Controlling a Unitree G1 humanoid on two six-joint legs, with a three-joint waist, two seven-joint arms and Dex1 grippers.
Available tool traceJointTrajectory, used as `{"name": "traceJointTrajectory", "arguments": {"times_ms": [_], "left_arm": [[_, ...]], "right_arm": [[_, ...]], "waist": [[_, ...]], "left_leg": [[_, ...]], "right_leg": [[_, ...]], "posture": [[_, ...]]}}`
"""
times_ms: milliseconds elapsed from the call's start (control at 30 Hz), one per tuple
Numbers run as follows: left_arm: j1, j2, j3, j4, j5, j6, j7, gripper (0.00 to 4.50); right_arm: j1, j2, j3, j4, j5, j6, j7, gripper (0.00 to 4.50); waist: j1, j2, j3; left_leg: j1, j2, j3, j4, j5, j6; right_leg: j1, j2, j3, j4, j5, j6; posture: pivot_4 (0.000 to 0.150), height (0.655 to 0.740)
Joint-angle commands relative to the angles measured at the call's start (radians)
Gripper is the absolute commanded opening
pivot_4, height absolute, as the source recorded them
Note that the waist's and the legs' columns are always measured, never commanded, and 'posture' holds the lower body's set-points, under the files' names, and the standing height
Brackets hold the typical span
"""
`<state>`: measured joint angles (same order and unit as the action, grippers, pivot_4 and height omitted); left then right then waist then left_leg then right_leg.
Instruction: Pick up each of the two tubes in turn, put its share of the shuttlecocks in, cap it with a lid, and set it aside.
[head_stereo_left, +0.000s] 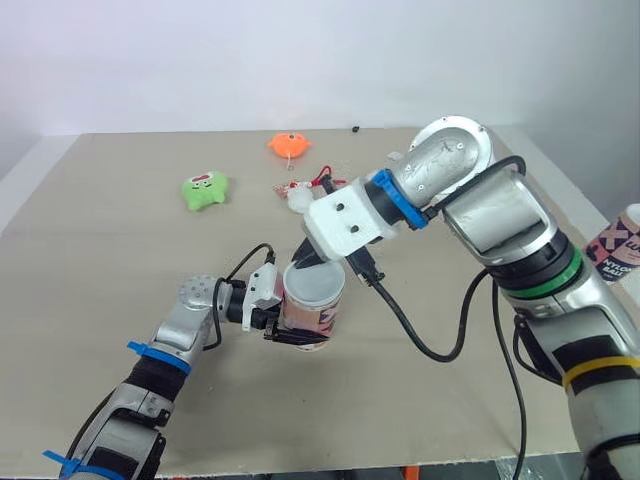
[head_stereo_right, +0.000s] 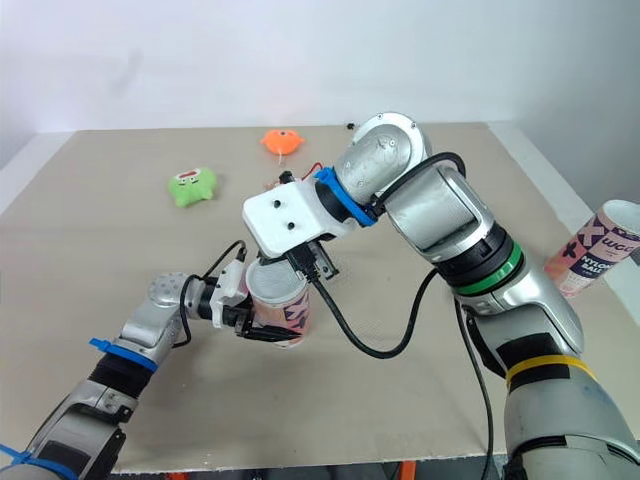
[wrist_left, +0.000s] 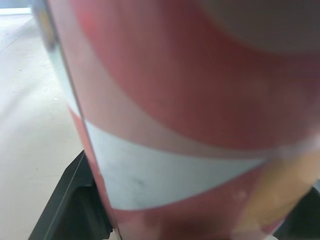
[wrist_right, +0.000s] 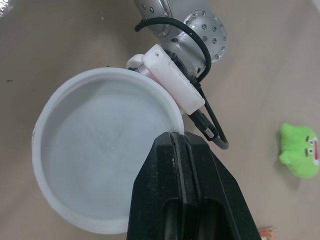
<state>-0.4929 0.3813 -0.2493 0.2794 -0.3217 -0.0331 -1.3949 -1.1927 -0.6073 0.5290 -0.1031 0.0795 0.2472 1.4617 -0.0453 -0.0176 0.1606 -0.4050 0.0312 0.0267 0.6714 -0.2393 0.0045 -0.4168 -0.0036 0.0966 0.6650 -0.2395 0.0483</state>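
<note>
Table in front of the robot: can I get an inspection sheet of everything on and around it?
Surface: beige table, no spills seen.
Job's things: tube upright, white lid on top; second tube far right.
Clutter: green toy, orange toy, small red-white bits.
Grippers: left gripper clamps the tube; right gripper shut, tips at the lid's rim.
Cables: black cable loops below the right arm.
Surroundings: white wall.

Broad beige tabletop (head_stereo_left: 100, 270) — plain white wall (head_stereo_left: 200, 60) behind — light soft, even.
</note>
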Motion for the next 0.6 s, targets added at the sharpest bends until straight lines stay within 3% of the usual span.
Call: {"name": "traceJointTrajectory", "arguments": {"times_ms": [33, 400, 433, 500, 600], "left_arm": [[0.028, 0.032, -0.02, 0.014, 0.046, 0.029, 0.01, 3.05], [0.026, 0.051, -0.015, 0.001, 0.041, 0.044, 0.011, 3.05], [0.027, 0.052, -0.015, 0.0, 0.04, 0.045, 0.011, 3.05], [0.025, 0.055, -0.013, 0.0, 0.039, 0.047, 0.01, 3.05], [0.024, 0.055, -0.013, -0.006, 0.037, 0.054, 0.014, 3.05]], "right_arm": [[0.005, -0.006, -0.063, 0.008, -0.023, -0.029, -0.041, 0.06], [0.129, -0.038, -0.075, -0.051, -0.042, -0.068, -0.065, 0.06], [0.13, -0.037, -0.074, -0.049, -0.043, -0.068, -0.066, 0.53], [0.132, -0.036, -0.069, -0.039, -0.049, -0.075, -0.066, 0.91], [0.131, -0.024, -0.068, -0.029, -0.059, -0.087, -0.075, 2.2]], "waist": [[-0.001, 0.0, 0.0], [-0.002, -0.001, 0.0], [-0.002, -0.001, 0.0], [-0.002, -0.001, 0.0], [-0.002, -0.001, -0.001]], "left_leg": [[0.0, 0.0, 0.0, 0.0, 0.0, 0.0], [0.001, 0.001, 0.0, -0.001, 0.0, 0.001], [0.001, 0.001, 0.0, -0.001, 0.0, 0.001], [0.001, 0.001, 0.0, -0.001, 0.0, 0.001], [0.002, 0.002, 0.0, -0.001, 0.0, 0.001]], "right_leg": [[0.0, 0.0, 0.0, 0.0, 0.0, 0.0], [0.0, 0.001, 0.0, 0.0, 0.0, -0.001], [0.0, 0.001, 0.0, 0.0, 0.0, -0.001], [0.0, 0.001, 0.0, 0.0, 0.001, -0.002], [0.0, 0.002, 0.0, 0.0, 0.0, -0.002]], "posture": [[0.15, 0.74], [0.15, 0.74], [0.15, 0.74], [0.15, 0.74], [0.15, 0.74]]}}
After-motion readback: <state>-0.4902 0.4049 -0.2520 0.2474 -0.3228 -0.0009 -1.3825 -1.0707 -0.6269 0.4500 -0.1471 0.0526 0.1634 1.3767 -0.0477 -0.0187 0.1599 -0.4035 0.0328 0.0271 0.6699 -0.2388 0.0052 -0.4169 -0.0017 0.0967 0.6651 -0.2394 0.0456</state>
